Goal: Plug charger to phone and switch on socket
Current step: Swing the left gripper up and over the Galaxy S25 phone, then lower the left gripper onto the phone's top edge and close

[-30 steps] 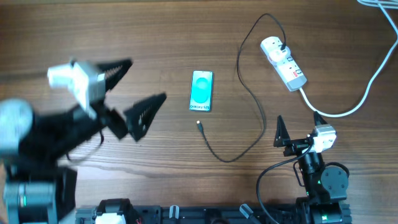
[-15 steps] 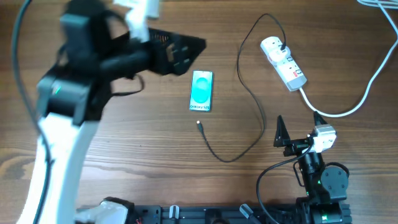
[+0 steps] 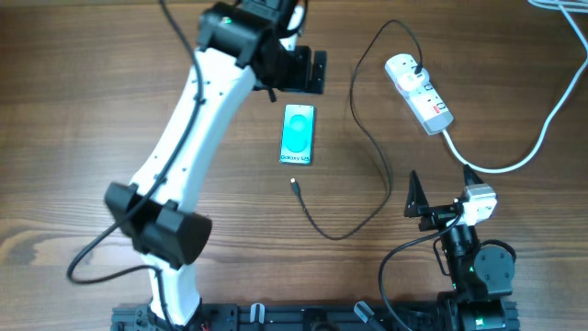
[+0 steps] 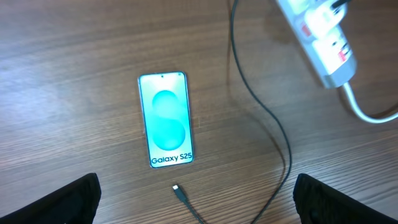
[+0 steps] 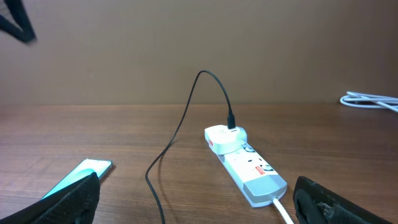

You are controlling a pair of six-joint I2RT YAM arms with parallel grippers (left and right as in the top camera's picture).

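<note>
The phone (image 3: 297,135) lies flat at the table's middle, screen up, with the "Galaxy" text at its near end; it also shows in the left wrist view (image 4: 165,119) and in the right wrist view (image 5: 81,175). The charger cable (image 3: 372,152) loops across the table. Its connector tip (image 3: 294,184) lies loose just below the phone, apart from it (image 4: 178,190). Its black plug (image 3: 419,68) sits in a white adapter on the socket (image 3: 423,99), a white power strip at the back right (image 5: 247,167). My left gripper (image 3: 309,70) hovers open and empty beyond the phone (image 4: 199,200). My right gripper (image 3: 441,188) is open and empty at the front right (image 5: 199,205).
The thick white cord (image 3: 537,138) runs from the strip's near end and curves to the right edge. More white cord (image 3: 551,7) lies at the far right corner (image 5: 370,100). The left arm (image 3: 184,138) stretches across the left half of the table.
My left arm has swung from the left side up and to the right, so its gripper now hangs just beyond the phone. The right arm, phone and cable have not moved.
</note>
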